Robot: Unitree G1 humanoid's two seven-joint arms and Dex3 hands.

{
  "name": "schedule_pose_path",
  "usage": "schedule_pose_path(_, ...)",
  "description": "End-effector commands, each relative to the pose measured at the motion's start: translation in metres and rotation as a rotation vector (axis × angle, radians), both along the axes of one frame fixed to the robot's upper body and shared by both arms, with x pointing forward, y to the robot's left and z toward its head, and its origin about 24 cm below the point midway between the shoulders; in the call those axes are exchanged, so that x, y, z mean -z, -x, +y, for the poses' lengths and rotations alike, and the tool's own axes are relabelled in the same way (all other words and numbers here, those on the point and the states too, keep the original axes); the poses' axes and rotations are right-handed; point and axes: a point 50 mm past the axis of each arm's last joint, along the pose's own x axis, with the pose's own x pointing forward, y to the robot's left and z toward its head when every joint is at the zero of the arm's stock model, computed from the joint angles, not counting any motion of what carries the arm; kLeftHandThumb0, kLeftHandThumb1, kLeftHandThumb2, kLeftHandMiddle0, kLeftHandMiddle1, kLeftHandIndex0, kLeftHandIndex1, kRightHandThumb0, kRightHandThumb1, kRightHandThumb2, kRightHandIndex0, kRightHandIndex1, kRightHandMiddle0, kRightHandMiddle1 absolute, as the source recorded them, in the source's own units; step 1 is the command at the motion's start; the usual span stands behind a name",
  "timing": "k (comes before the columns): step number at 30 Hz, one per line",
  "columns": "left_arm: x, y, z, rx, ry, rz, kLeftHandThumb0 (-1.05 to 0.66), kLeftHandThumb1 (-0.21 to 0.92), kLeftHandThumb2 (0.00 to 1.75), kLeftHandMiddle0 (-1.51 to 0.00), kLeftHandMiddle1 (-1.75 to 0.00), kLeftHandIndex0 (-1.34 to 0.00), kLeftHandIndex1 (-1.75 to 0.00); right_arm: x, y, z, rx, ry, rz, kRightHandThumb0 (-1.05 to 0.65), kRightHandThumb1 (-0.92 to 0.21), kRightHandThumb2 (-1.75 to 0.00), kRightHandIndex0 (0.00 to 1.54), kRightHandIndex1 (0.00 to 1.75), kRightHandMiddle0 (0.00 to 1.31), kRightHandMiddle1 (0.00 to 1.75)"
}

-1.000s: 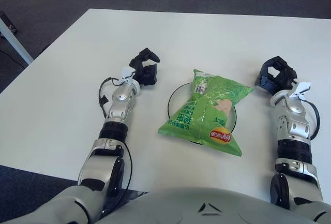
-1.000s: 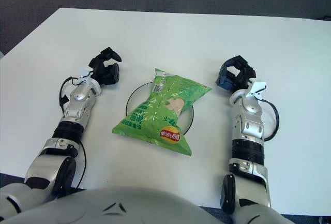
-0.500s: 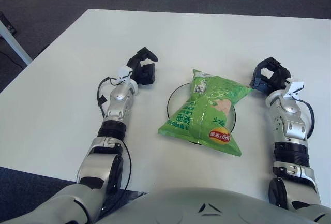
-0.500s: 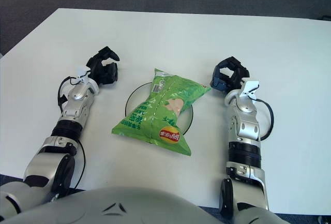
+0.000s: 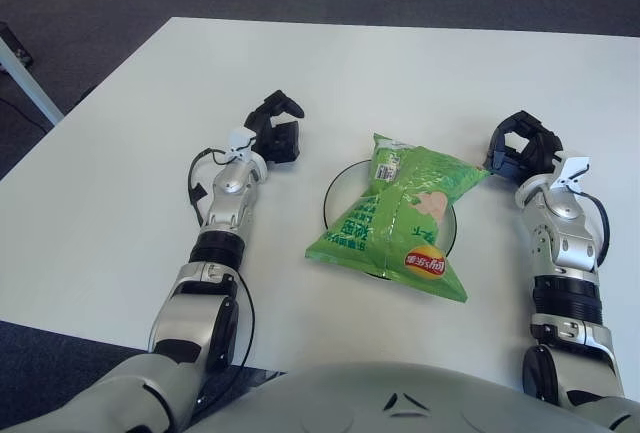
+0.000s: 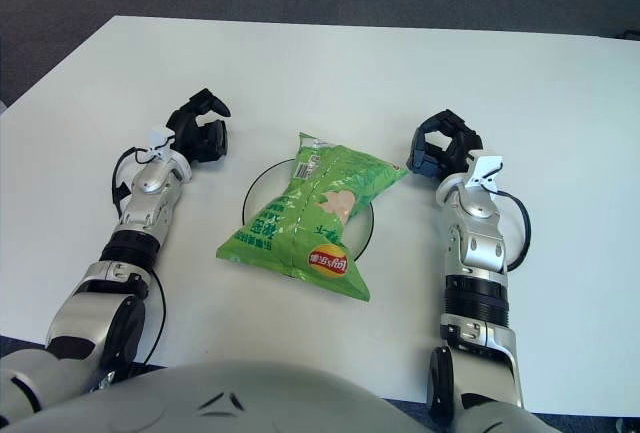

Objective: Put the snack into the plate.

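Observation:
A green snack bag [image 5: 400,218] with an orange logo lies across a small dark-rimmed plate [image 5: 333,196] at the table's middle, covering most of it. My left hand [image 5: 277,131] shows to the left of the plate, its black fingers loosely curled around nothing. To the right of the bag's upper corner is my right hand [image 5: 520,148], fingers loosely curled too, holding nothing. Only my right hand touches the bag.
The white table [image 5: 400,73] runs well beyond the plate toward the back. Dark carpet lies past its far and left edges. A pale table leg [image 5: 25,78] stands off the left edge.
My right hand moved a little left toward the bag's upper right corner, then held still. My left hand shifted slightly left. The bag has not moved.

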Motion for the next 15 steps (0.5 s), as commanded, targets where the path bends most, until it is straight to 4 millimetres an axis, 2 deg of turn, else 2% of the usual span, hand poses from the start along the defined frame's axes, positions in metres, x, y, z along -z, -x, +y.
schedule_pose_path(1, 0.0296, 0.0112, 0.0030, -0.015, 0.003, 0.117, -0.45, 0.39, 1.22, -1.08, -1.75, -0.55, -1.75, 0.0324, 0.0118, -0.0002, 0.013, -0.015, 0.170, -0.50, -0.27, -1.38, 1.32, 1.75, 0.65, 1.75)
schedule_pose_path(15, 0.0300, 0.0085, 0.0031, -0.018, 0.006, 0.119, -0.45, 0.40, 1.21, -1.08, -1.75, -0.54, -1.75, 0.0331, 0.0094, -0.0015, 0.030, 0.001, 0.171, -0.50, -0.26, -1.39, 1.32, 1.75, 0.66, 1.75)
